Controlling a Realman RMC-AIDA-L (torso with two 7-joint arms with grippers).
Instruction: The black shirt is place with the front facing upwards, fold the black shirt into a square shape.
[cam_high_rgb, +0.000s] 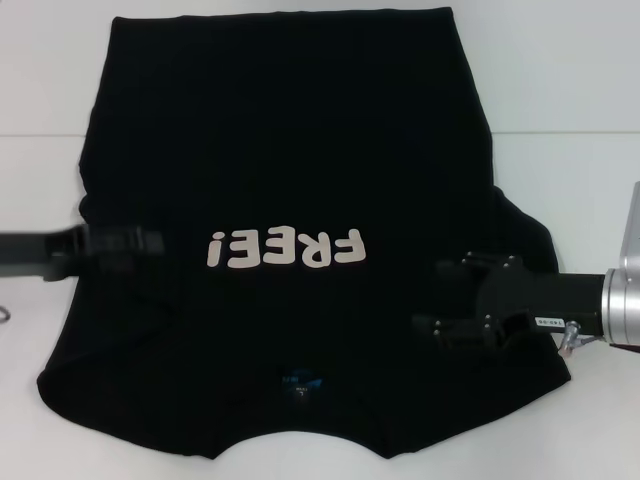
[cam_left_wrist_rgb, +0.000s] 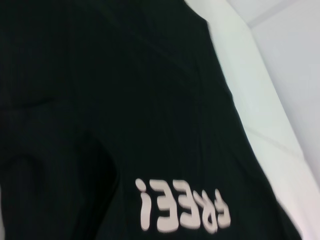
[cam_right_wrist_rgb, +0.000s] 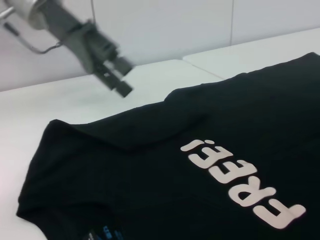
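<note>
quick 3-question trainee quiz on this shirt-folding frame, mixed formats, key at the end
1. True or false: the FREE! lettering on the black shirt faces up.
2. Which end of the shirt lies nearest the robot? A) the hem B) the collar with the blue neck label C) a rolled-up sleeve
3. Fill in: the left gripper is over the shirt's left edge and the right gripper is over its ____ side.

Key: 1 true. 2 B. 3 right. In the head view the left gripper is level with the lettering and the right one a little below it, one at each side, and the shirt lies spread on the white table.
</note>
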